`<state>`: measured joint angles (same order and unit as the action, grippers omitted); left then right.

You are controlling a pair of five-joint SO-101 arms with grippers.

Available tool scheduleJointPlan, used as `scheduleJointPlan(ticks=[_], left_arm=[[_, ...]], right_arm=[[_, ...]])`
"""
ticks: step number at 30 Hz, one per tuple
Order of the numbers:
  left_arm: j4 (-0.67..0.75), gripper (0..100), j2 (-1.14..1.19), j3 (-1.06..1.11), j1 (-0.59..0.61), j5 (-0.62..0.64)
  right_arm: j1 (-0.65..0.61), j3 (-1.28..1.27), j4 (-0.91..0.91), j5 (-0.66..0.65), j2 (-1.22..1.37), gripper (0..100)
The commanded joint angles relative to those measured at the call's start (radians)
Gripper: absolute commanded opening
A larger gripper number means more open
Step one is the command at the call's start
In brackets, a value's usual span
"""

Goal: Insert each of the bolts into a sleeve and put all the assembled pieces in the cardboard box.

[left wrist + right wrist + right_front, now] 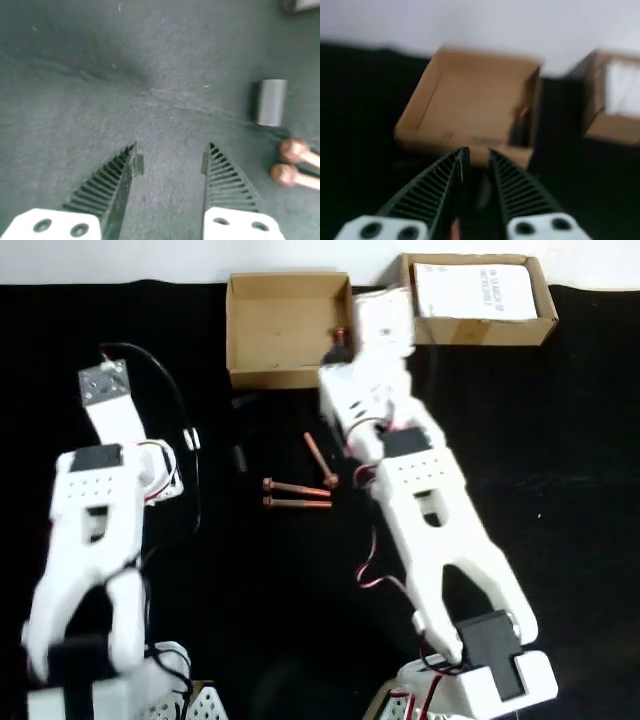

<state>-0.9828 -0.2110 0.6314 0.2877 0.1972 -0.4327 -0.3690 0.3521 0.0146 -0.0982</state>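
Left gripper [172, 152] hangs released over the black cloth [75, 75], jaws spread with nothing between them. A grey sleeve [271, 102] lies beyond the tips and off to one side, clear of both jaws; the heads of two bolts [292, 149] rest just beside it. From above, those two lie parallel between the arms, with a third bolt [318, 458] angled close by. Right gripper [477, 152] points at the near wall of the cardboard box [285, 373]; blur hides whether it grips anything. One coppery-topped dark piece [340, 337] leans inside the box against its side wall.
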Motion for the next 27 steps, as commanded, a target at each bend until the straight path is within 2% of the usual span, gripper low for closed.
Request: scheduleJointPlan(ticks=[1, 7, 13, 18, 27], left_arm=[[0.094, 20, 0.159, -0.008, 0.053, 0.008], [0.071, 20, 0.223, -0.056, 0.139, 0.003], [0.120, 20, 0.222, -0.061, 0.228, 0.002], [0.129, 20, 0.226, -0.087, 0.229, 0.002], [0.133, 20, 0.226, -0.091, 0.225, 0.002]], right_arm=[[-0.125, 0.004, 0.091, -0.002, -0.038, 3.1], [-0.271, 0.062, 0.104, 0.046, 0.214, 3.6], [-0.277, 0.381, 0.120, 0.206, 0.567, 17.7], [-0.300, 0.725, 0.341, 0.247, 0.760, 17.6], [-0.309, 1.271, 0.739, 0.238, 1.050, 17.6]])
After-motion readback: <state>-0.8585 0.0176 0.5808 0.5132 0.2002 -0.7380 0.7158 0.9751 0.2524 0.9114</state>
